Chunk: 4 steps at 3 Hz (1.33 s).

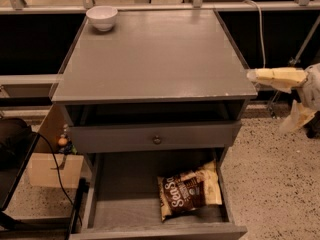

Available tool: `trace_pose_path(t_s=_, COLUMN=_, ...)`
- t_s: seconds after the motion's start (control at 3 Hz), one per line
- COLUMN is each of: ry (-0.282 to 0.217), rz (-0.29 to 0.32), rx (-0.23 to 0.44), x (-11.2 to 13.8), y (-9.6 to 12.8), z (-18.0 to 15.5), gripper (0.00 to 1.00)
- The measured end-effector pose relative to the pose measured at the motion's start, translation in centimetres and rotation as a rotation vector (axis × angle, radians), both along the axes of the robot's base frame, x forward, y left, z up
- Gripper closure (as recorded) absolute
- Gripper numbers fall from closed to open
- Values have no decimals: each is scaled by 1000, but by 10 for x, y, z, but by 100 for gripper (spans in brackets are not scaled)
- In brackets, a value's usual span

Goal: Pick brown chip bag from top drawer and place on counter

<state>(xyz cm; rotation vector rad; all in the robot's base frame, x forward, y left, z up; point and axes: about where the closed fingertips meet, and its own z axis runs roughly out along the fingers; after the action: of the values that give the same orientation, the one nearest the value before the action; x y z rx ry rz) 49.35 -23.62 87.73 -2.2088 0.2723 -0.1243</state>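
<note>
Cream-yellow and pale, my tool [267, 77] hangs in the air off the right side of the cabinet, level with the worktop's front right corner and pointing left toward it. It sits just beside that corner, and I see no contact with the edge. The tool is spread wide open, and it carries nothing that I can see.

Next to it lies the worktop [155, 59], a broad grey painted slab with small white chips along its front right edge. A white bowl [102, 17] stands upright at the far left corner, well apart from the tool. A white cable [260, 31] runs down behind the right rear corner.

Under the worktop there is an open gap, then a grey drawer front [200, 136] with a small round knob [157, 139], pushed in.

Below that, the drawer [125, 194] is pulled out toward me. The chip bag [190, 194] lies flat on its floor in the right half, close to the right wall, dark brown with cream-yellow ends and white script lettering facing up. It is slightly skewed, with its right end farther back.

A cardboard box [50, 170] sits on the speckled floor [280, 184] to the left of the cabinet.
</note>
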Motion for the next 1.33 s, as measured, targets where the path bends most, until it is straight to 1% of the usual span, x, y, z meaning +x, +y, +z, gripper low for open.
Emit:
trace_pose_path(t_s=0.33, ry=-3, rz=2, rx=-1, x=0, y=1, z=0, gripper=0)
trace_pose_path(t_s=0.67, ry=-19, rz=4, rx=-26, x=-2, y=1, z=-14, gripper=0)
trace_pose_path(t_s=1.0, ry=-50, rz=-6, rx=-48, x=-7, y=-3, z=-47, gripper=0)
trace_pose_path(t_s=1.33, ry=-97, rz=-9, rx=-55, x=-13, y=-7, z=-76, gripper=0)
